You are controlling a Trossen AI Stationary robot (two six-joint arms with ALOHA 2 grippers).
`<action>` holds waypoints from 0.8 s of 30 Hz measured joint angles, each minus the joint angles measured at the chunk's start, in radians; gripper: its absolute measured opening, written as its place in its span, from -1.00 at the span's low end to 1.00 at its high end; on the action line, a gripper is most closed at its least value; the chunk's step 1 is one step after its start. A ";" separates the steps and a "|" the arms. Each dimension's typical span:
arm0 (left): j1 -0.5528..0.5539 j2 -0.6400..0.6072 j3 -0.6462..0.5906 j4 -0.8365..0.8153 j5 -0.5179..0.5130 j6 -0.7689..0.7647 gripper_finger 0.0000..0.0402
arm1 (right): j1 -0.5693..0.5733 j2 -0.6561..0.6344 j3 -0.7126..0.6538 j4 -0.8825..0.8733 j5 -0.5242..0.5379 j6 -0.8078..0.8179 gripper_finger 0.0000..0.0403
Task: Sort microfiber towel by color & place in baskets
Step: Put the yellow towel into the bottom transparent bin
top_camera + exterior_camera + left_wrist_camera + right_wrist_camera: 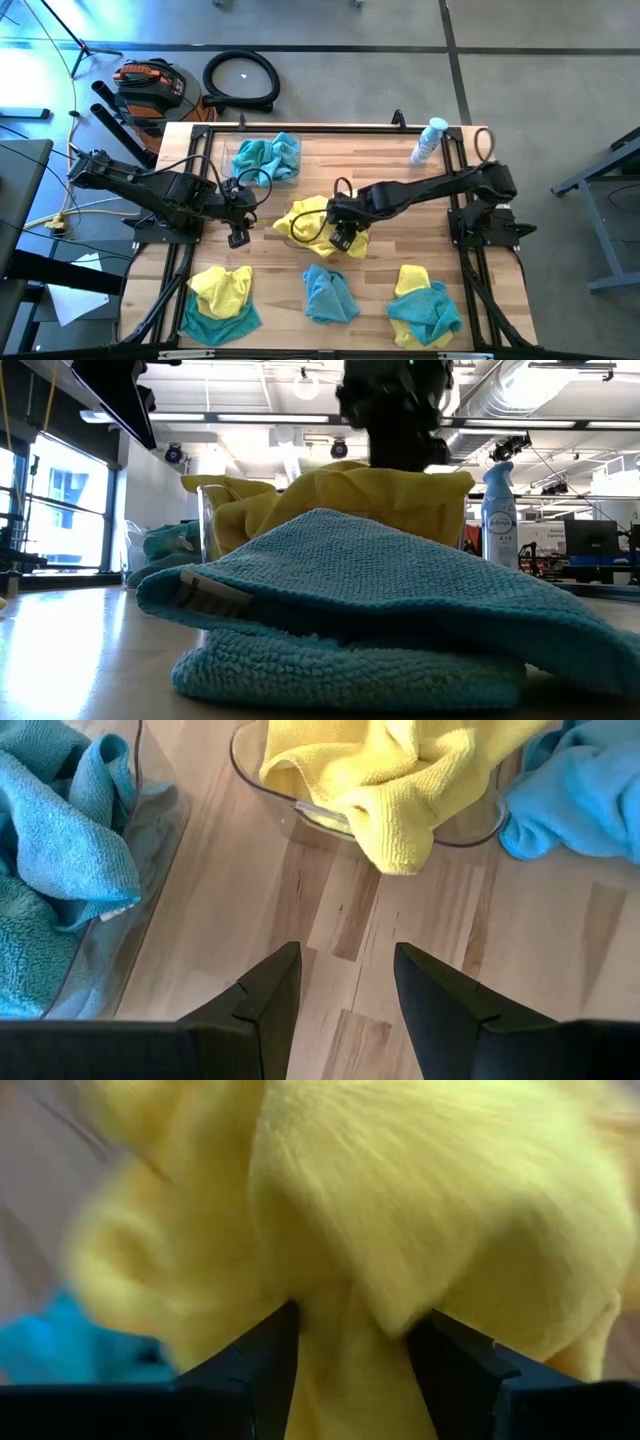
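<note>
1. The right gripper (pixel 345 238) has its fingers apart just above a yellow towel (pixel 420 1210) in the centre basket (pixel 470 828).
2. The left gripper (pixel 238 238), at its 9 o'clock, hovers with fingers apart over the bare desk (pixel 400 205).
3. At 11 o'clock, the second basket (pixel 150 850) holds teal towels (pixel 268 156).
4. Mixed towel heaps (pixel 330 293) line the desk's 6 o'clock edge.

We're in an open workshop or lab hall: exposed ceiling ducts (pixel 530 400), concrete floor (pixel 400 60), a shop vacuum (pixel 150 85) beside the wooden worktop (pixel 400 225).

Grey floor (pixel 400 60), ceiling ducts (pixel 540 390)
</note>
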 joint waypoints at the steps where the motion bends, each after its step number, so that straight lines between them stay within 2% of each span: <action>1: 0.000 0.000 0.000 0.005 0.000 0.000 -0.24 | -0.003 0.015 0.000 -0.025 -0.006 0.001 -0.10; 15: 0.000 0.000 0.000 0.023 0.000 -0.001 -0.24 | -0.003 0.171 0.000 -0.039 0.045 -0.069 -0.10; 24: 0.000 0.000 0.000 0.023 -0.001 -0.001 -0.24 | -0.003 0.159 0.018 -0.072 0.067 -0.056 -0.10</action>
